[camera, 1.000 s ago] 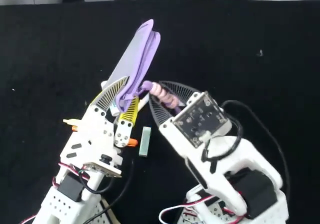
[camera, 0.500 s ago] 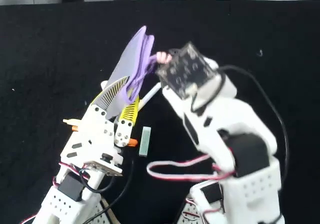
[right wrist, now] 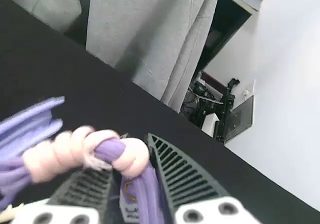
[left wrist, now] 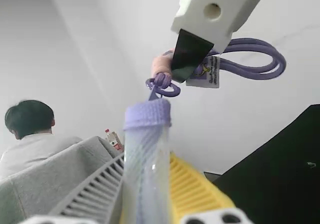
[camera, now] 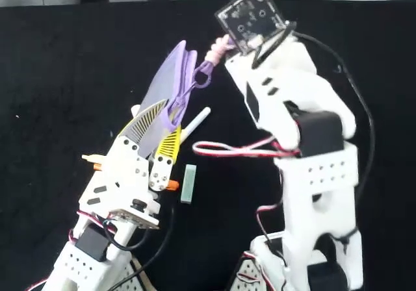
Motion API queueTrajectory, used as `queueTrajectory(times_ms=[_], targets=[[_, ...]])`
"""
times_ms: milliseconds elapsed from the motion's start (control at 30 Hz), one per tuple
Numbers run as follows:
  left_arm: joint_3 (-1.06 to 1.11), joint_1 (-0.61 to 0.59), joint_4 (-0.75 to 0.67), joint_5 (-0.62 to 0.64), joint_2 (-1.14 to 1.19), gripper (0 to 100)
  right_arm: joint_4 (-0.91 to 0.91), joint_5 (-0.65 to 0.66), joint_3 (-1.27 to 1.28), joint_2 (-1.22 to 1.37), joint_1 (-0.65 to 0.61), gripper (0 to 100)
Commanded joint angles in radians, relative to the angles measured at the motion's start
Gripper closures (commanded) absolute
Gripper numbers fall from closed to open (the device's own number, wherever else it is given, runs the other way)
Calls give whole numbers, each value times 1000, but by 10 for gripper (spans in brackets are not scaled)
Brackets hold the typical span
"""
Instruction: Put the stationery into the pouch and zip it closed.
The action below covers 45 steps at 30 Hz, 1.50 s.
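Your right jaws pinch the zip pull (right wrist: 102, 146); the strap runs from them to the pouch, with your left jaws clamped on it.

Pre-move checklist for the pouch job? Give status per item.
1. Left gripper holding the pouch: ok, clamped on its lower end.
2. Right gripper on the zipper strap: ok, the strap sits between its jaws.
3. Green eraser in the pouch: not ok, it lies on the table.
4. White stick in the pouch: cannot tell, it shows beside the pouch's lower end.
5. Zip fully closed: cannot tell.
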Motion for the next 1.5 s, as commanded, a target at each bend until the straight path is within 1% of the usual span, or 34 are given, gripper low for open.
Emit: queueTrajectory(times_ms=[0, 100, 200, 400, 600, 733, 900, 967, 1100, 1167, 1333, 1467], targets=[[-50, 4, -20, 83, -14, 972, -110, 5, -70, 62, 60, 987], [-50, 4, -20, 97, -14, 972, -143, 5, -70, 108, 61, 987], [-59, 4, -17, 98, -15, 972, -173, 5, -70, 157, 91, 987], [-71, 4, -17, 101, -15, 972, -269, 5, -70, 286, 199, 987], [-68, 4, -17, 101, -15, 972, -373, 6, -85, 472, 296, 987], [-62, 4, -17, 101, -15, 972, -342, 6, -168, 588, 333, 987], [-62, 4, -17, 100, -14, 972, -167, 5, -309, 607, 328, 984], [-61, 1, -17, 100, -14, 972, -29, 3, -384, 582, 301, 965], [-61, -7, -17, 98, -14, 972, 259, -2, -501, 504, 229, 843], [-61, -7, -17, 98, -14, 972, 356, -3, -524, 456, 186, 799], [-61, -5, -17, 100, -14, 972, 488, -5, -507, 314, 17, 789], [-62, -8, -20, 98, -14, 972, 502, -58, -437, 176, -118, 787]])
